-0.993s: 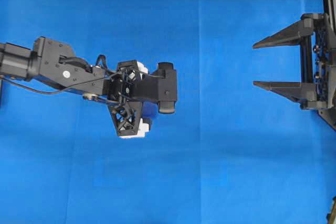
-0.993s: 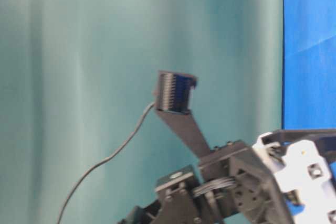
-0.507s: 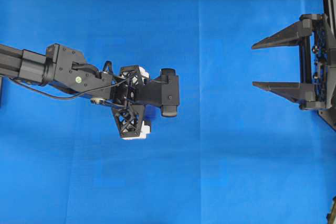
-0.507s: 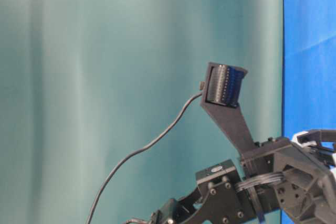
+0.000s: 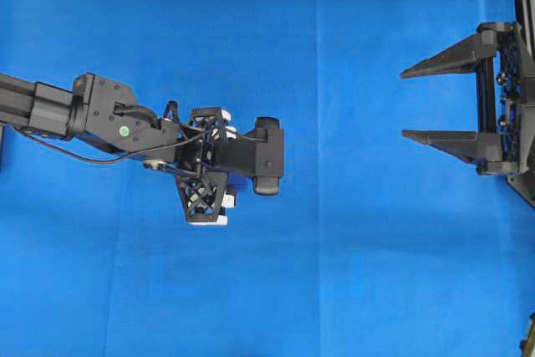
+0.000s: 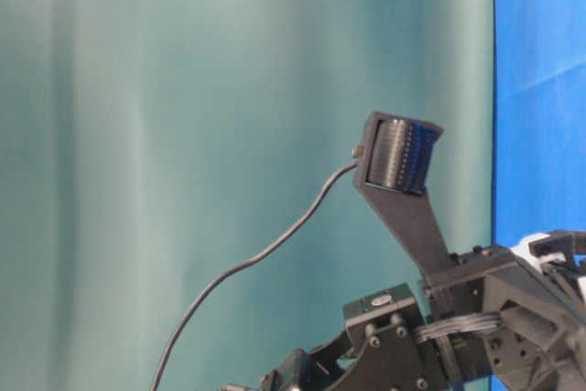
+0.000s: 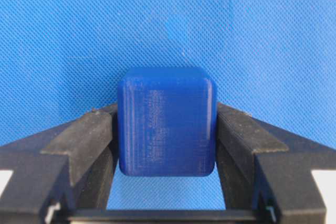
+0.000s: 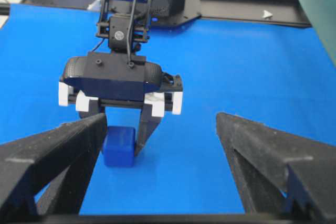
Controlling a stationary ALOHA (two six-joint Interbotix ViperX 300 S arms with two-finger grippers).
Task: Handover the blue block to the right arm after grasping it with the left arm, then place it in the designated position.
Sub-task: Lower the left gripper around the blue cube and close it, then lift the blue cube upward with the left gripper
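The blue block [image 7: 167, 121] sits on the blue cloth between the fingers of my left gripper [image 7: 166, 113], which press against both of its sides. From the right wrist view the blue block [image 8: 118, 147] rests on the cloth under the downward-pointing left gripper [image 8: 119, 135]. One finger [image 8: 144, 129] touches its side. Overhead, the left gripper [image 5: 219, 169] hides the block. My right gripper [image 5: 405, 103] waits open at the right edge, well apart from the block, with nothing between its fingers [image 8: 68, 145].
Blue cloth [image 5: 334, 273] covers the table. A black frame [image 8: 226, 9] runs along the far side behind the left arm's base. The table-level view holds the left wrist camera [image 6: 398, 155], its cable, black arm joints, a teal backdrop and a strip of blue cloth.
The left arm came down and reached a little to the right, then held still. Its jaws have drawn in from wide open onto the block's sides. The right arm has not moved.
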